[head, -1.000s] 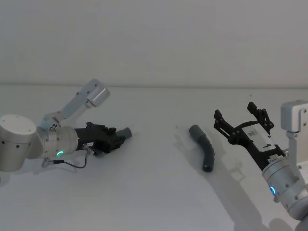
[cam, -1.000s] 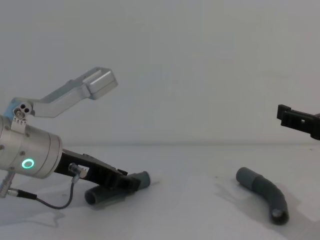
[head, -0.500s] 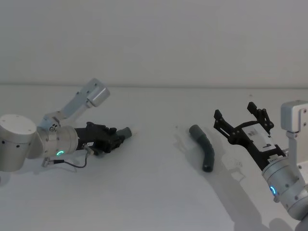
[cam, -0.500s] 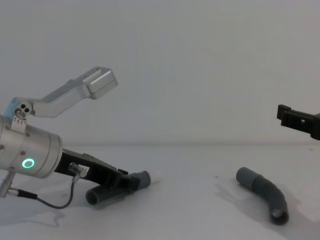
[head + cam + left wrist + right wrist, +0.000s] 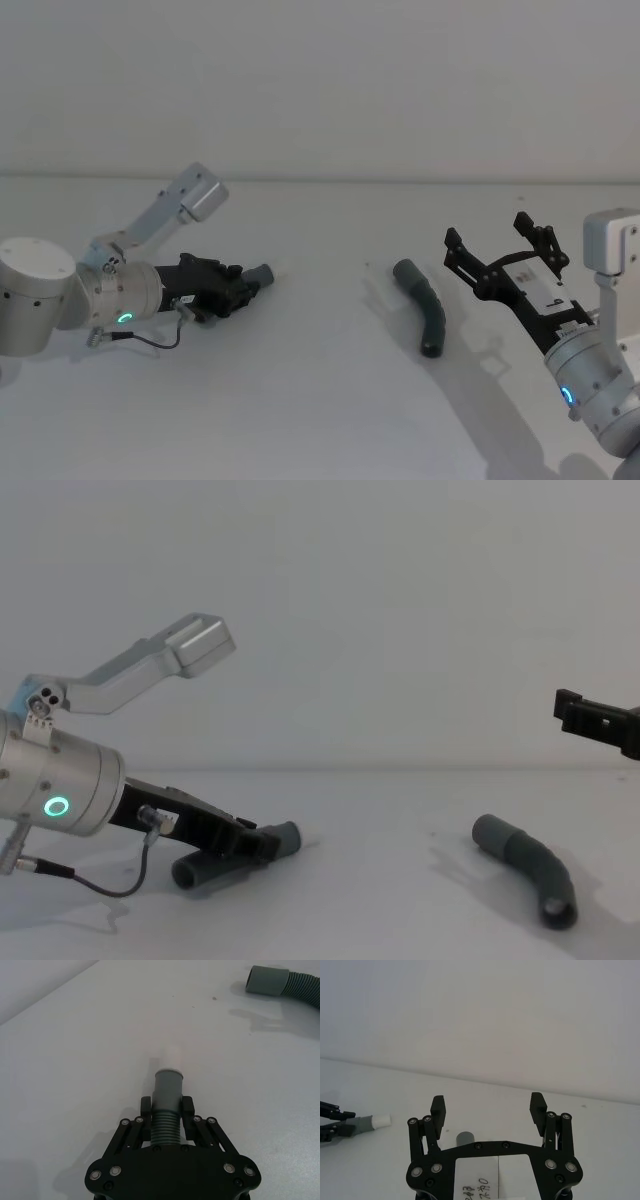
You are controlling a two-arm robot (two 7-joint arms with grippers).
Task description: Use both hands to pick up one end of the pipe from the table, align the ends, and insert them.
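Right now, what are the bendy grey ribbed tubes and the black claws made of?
Dark-grey ribbed hose in the left gripper: probably flexible plastic or rubber, matte; ridges and curve suggest it bends. Its white tip looks like smooth hard plastic. The dark-grey curved hose on the table looks the same. The right gripper, like the left: black, seemingly rigid matte plastic, metal-looking pins at joints.

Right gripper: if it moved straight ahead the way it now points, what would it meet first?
Probably the loose hose, whose plain grey end shows ahead of the open right gripper. Depth is unclear, so it might pass just above it.
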